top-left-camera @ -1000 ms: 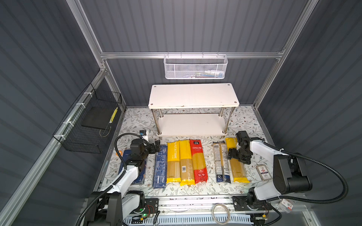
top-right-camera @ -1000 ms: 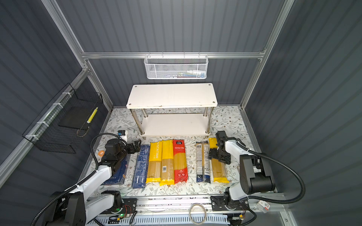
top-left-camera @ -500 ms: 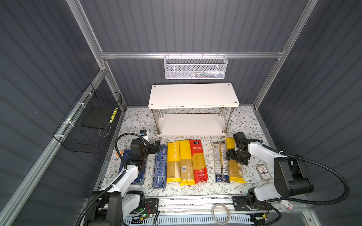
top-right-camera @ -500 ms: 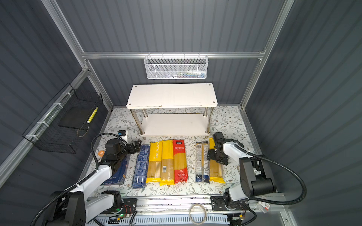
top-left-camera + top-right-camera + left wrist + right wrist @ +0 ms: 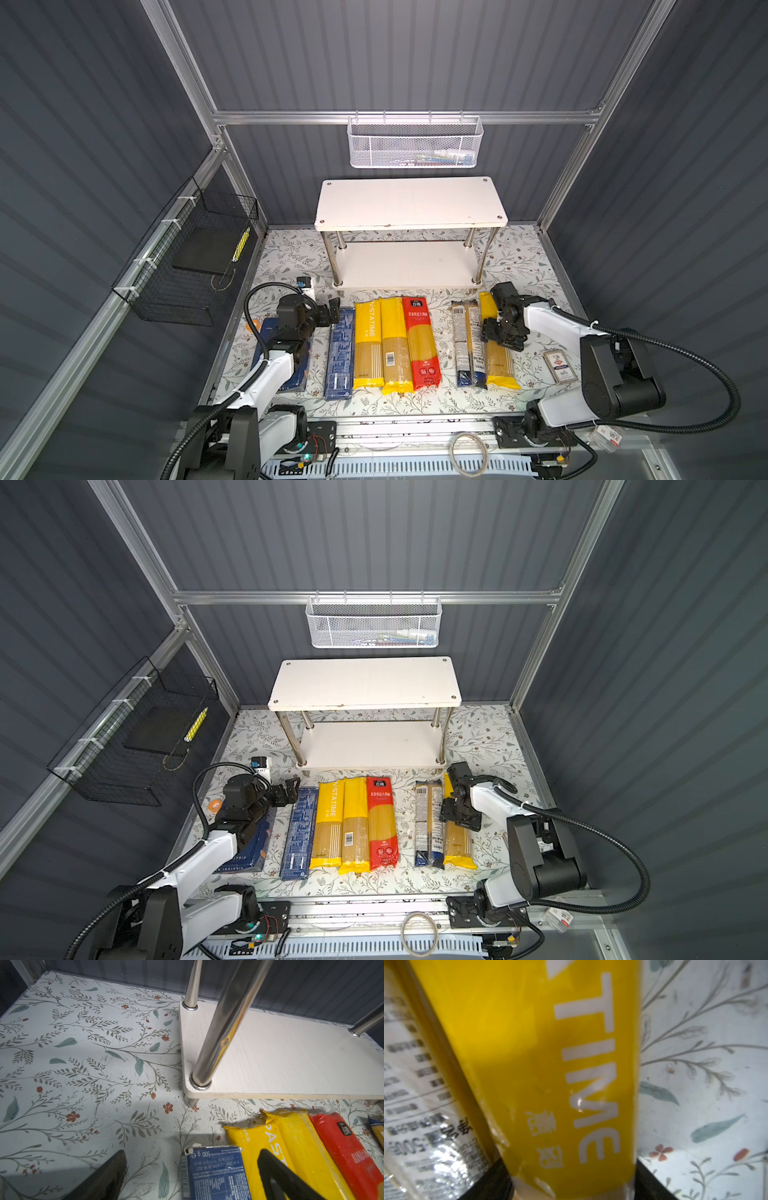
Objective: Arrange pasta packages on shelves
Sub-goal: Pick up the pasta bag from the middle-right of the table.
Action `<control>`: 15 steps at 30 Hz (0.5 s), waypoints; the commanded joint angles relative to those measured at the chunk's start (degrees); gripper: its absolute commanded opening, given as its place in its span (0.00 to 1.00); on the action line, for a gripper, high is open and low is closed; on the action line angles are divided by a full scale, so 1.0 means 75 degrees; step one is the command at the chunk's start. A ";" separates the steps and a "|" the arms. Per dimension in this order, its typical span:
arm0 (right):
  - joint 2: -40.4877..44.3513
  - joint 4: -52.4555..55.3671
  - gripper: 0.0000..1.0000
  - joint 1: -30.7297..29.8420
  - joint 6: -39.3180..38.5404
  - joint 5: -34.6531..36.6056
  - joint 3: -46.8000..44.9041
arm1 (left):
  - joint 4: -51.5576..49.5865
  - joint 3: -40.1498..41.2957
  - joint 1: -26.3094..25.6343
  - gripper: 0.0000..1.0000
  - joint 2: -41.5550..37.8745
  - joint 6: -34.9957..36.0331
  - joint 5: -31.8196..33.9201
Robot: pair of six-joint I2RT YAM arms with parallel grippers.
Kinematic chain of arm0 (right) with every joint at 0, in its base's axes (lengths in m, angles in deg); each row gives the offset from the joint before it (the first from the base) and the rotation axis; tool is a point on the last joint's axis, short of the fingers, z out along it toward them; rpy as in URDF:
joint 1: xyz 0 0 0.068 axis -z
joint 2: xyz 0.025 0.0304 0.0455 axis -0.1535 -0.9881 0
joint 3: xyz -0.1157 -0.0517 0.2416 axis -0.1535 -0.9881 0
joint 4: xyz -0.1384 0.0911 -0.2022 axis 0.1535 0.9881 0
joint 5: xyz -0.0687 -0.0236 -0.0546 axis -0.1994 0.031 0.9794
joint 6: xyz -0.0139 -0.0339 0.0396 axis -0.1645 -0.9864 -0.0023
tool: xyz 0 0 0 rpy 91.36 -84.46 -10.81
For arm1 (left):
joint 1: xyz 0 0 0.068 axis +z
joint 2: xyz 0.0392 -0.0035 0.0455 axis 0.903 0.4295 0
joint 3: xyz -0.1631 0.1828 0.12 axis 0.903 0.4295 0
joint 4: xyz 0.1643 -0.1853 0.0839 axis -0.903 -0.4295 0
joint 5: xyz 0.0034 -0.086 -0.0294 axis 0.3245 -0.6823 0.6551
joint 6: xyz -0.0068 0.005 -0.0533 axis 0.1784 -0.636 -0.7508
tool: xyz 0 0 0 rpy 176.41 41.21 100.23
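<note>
Seven pasta packages (image 5: 395, 345) are lying flat on the table (image 5: 519, 257), none yet on the shelves (image 5: 411, 203), whose two white boards are standing bare beyond both sets of jaws. The right gripper (image 5: 500, 332) is straddling the yellow spaghetti bag (image 5: 550, 1064) toward its shelf-side end, one finger at each long edge; whether it is pinching, I cannot tell. The clear dark-blue pack (image 5: 465, 340) is lying just beside those jaws. I am judging the bag light, slippery and brittle inside, so gripping nearer its middle would be limiting sag. The left gripper (image 5: 193, 1153) is hovering with its jaws spread wide over the end of the narrow dark-blue box (image 5: 216, 1174), stiff card that is probably easy to clamp by its long sides. Well beyond the jaws, the white mesh basket (image 5: 374, 145) is holding items too dim to name, the black wire basket (image 5: 166, 299) a dark slab.
</note>
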 commanded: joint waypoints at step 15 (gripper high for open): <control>0.0619 -0.0204 0.46 -0.0052 0.0249 -0.0500 -0.0601 | -0.0137 -0.0238 -0.0029 0.99 0.0012 0.0136 -0.0100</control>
